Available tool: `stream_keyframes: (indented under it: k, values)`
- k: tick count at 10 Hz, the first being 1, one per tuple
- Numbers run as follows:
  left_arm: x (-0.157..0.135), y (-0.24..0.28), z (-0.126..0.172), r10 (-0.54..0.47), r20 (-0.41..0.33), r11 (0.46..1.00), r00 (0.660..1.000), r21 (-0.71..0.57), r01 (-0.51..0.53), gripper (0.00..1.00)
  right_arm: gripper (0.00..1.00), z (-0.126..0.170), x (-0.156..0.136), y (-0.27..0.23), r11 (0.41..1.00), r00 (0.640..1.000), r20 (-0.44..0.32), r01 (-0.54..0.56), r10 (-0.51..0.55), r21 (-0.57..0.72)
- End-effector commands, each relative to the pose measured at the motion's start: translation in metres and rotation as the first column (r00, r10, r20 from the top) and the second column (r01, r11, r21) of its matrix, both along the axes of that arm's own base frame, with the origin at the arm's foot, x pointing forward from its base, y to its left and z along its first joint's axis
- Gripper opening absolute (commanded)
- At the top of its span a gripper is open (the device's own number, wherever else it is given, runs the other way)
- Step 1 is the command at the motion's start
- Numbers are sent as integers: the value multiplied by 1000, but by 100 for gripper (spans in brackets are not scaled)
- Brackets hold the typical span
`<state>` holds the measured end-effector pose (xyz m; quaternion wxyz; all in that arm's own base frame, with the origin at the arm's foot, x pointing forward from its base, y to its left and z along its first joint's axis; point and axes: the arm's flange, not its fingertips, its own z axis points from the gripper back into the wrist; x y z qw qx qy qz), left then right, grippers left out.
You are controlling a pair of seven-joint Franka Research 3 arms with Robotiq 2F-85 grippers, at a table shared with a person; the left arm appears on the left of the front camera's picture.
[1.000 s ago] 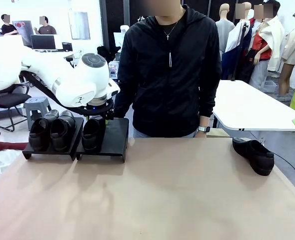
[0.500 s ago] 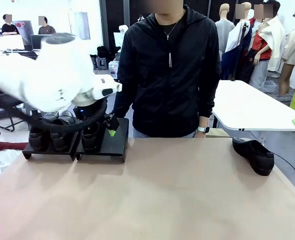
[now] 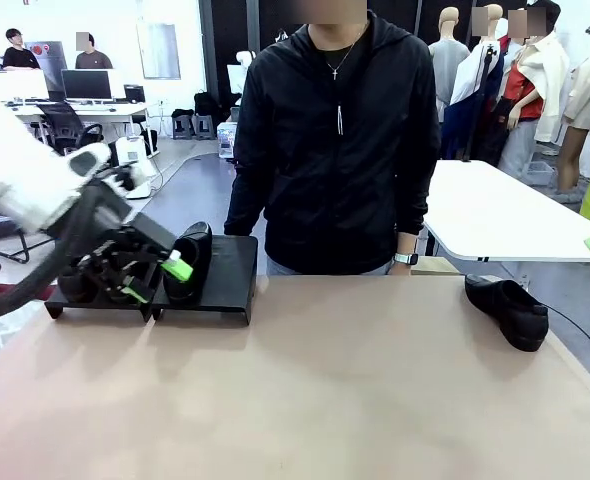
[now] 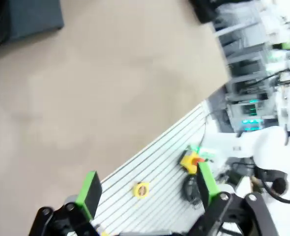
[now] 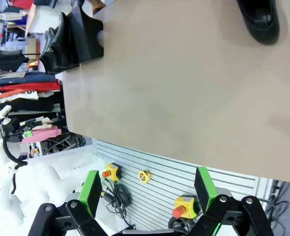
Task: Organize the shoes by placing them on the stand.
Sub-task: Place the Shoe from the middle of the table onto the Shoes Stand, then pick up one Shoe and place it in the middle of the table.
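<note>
Swinging back from the stand (image 3: 220, 275), the left gripper (image 3: 155, 278) now hangs wide open and empty in front of its left platform. One loafer (image 3: 187, 262) sits on the right platform; others hide behind the gripper, so I can't count them. A lone shoe (image 3: 508, 310) lies far right on the table (image 3: 335, 390). Glossy leather looks slippery yet firm: pinch the collar. The right gripper (image 5: 147, 189) is spread, empty.

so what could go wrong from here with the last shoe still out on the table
The open left gripper is raised, right beside the shoe on the stand, so a careless swing might knock it off. The last shoe lies near the table's right edge, where a nudge could push it over.
</note>
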<state>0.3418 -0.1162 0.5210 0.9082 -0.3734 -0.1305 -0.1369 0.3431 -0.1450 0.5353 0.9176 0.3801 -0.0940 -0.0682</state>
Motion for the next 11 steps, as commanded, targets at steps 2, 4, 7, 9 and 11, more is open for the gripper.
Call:
stream_keyframes:
  k: [2,4,7,9,11]
  values:
    - [10,75,-30,191,-24,937,981,-294,-190,100,100,1,-1,-4,1000,1000,12,-23,23,-10]
    - [-1,35,-8,45,9,991,999,-130,-44,100,100,1,-1,-4,1000,1000,12,-23,23,-10]
    - [-1,35,-8,45,9,991,999,-130,-44,100,100,1,-1,-4,1000,1000,12,-23,23,-10]
    - [-1,35,-8,45,9,991,999,-130,-44,100,100,1,-1,-4,1000,1000,12,-23,23,-10]
    - [-1,35,-8,45,9,991,999,-130,-44,100,100,1,-1,-4,1000,1000,12,-23,23,-10]
